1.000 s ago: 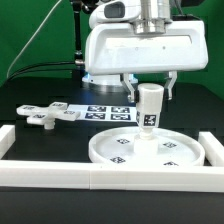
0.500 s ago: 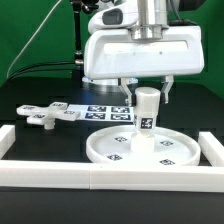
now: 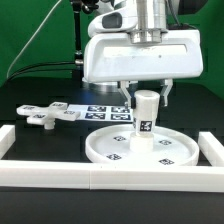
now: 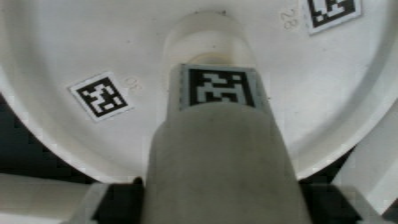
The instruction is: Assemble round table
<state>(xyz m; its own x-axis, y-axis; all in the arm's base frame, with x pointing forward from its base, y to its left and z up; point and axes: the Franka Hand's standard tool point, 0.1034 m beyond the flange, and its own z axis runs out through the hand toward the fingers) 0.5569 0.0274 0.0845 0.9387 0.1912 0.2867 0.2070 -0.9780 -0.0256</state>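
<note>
1 post (image 3: 147,112) stands on the disc (image 3: 105,150); wrist view alone suggests the claw (image 3: 146,98) grips it.

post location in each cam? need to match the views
Exterior view: the post stands upright in the middle of the picture, over the centre of the round disc.
Wrist view: the post fills the middle of the picture, seen along its length, with the disc behind it.
Shared landmark: the round disc under the post, also visible in the wrist view.
</note>
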